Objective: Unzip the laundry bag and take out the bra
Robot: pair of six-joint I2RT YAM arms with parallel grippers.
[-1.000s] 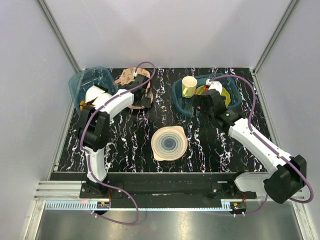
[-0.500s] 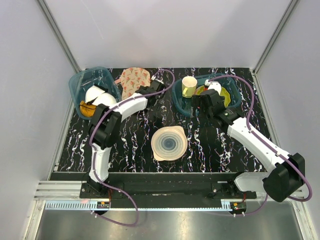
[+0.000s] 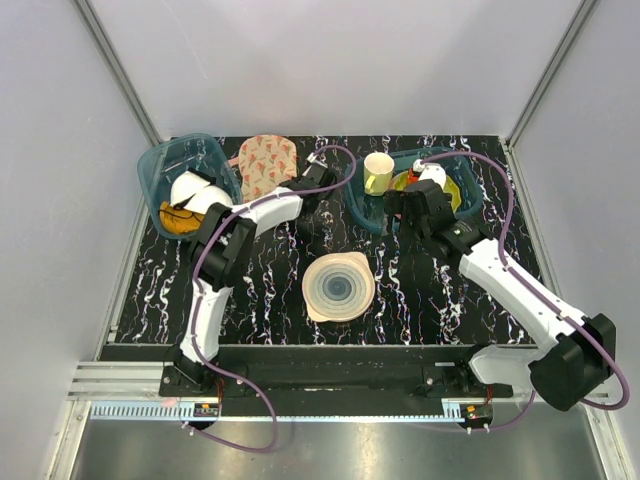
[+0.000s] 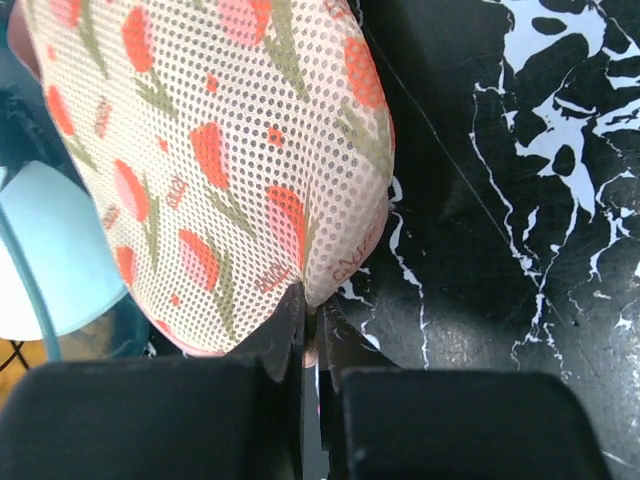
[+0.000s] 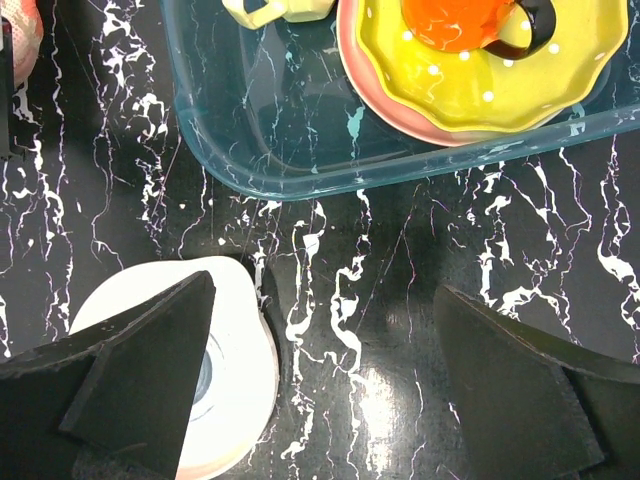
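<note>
The laundry bag (image 3: 265, 160) lies at the back left of the table, a beige-pink mesh pouch with red and green motifs that fills the upper left of the left wrist view (image 4: 220, 150). My left gripper (image 3: 298, 186) is at the bag's near right edge. Its jaws (image 4: 305, 310) are shut, with a sliver of the bag's pink edge pinched between them. The bra is hidden from every view. My right gripper (image 3: 405, 210) hangs wide open above the table (image 5: 325, 300), holding nothing.
A round pale ringed disc (image 3: 338, 287) lies mid-table, under my right gripper's left finger (image 5: 235, 380). A teal tub (image 3: 365, 205) at the back right holds a yellow cup (image 3: 378, 172) and a yellow plate (image 5: 480, 80). Another teal tub (image 3: 160, 165) with white domed pieces (image 3: 190, 190) stands left of the bag.
My left gripper has turned and come down at the bag's right edge and gone from open to shut there. The right arm has barely moved.
</note>
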